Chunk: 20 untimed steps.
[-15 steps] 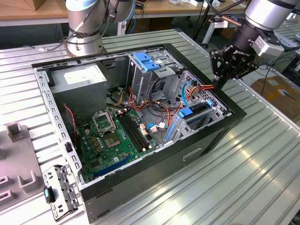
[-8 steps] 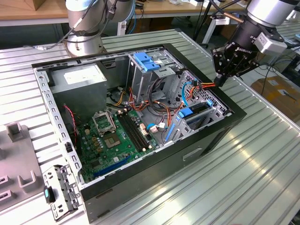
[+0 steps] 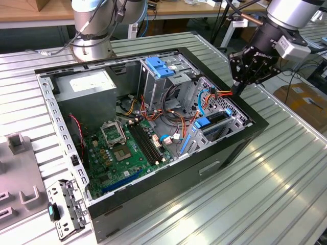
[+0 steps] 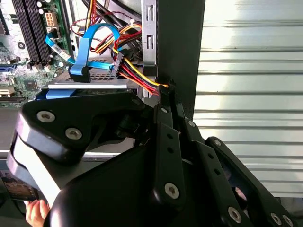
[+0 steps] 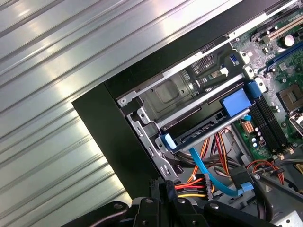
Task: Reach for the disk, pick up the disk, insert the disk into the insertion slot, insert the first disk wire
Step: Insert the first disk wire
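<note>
The black, multi-link tool (image 3: pixel 240 88) hangs over the far right edge of the open computer case (image 3: pixel 255 133), its fingertips pinched together on a bundle of red, yellow and black wires (image 4: pixel 142 80) right at the case's black rim. In both wrist views the slim fingers (image 4: pixel 165 101) meet on those wires, which end in a small dark plug (image 5: pixel 200 183).

The disk (image 3: pixel 214 122), a flat dark slab in a bright blue plastic carrier, already sits in the insertion slot (image 3: pixel 232 115), a low grey cage of perforated sheet metal by the case's right wall. In the first wrist view the carrier's blue tab (image 5: pixel 235 103) lies over the grey bay. A thin flat blue cable (image 4: pixel 90 47) loops above the cage in the second wrist view.

To the exterior view's left of the slot stands a taller grey cage with a blue plastic cap (image 3: pixel 161 67). A green motherboard (image 3: pixel 127 148) covers the case floor, with long black memory slots. The case rests on a ribbed, shiny aluminium table (image 3: pixel 276 184).
</note>
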{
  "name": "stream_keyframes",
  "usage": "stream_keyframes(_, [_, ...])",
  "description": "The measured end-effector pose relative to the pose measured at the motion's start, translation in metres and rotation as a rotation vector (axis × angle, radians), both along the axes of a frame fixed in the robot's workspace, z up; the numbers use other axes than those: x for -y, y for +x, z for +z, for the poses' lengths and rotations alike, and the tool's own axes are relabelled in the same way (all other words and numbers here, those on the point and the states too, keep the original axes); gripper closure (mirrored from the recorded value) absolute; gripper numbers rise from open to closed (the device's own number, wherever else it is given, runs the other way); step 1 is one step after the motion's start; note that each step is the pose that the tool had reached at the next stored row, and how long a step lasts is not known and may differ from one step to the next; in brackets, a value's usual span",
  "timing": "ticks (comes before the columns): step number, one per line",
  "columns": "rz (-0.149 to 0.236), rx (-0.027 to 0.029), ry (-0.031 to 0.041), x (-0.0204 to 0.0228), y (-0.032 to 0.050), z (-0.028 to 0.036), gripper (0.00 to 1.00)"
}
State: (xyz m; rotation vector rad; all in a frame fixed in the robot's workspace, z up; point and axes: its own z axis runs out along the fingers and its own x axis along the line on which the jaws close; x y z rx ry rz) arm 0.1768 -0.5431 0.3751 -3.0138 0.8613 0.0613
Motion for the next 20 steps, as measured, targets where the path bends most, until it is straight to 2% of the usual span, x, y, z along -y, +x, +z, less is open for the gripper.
stream_keyframes(14, [0.000, 0.0000, -0.0001, -0.0001, -0.0008, 0.0001, 0.84])
stream_keyframes(20, [-0.055, 0.0000, -0.0001, -0.0001, -0.0009, 0.0001, 0.84])
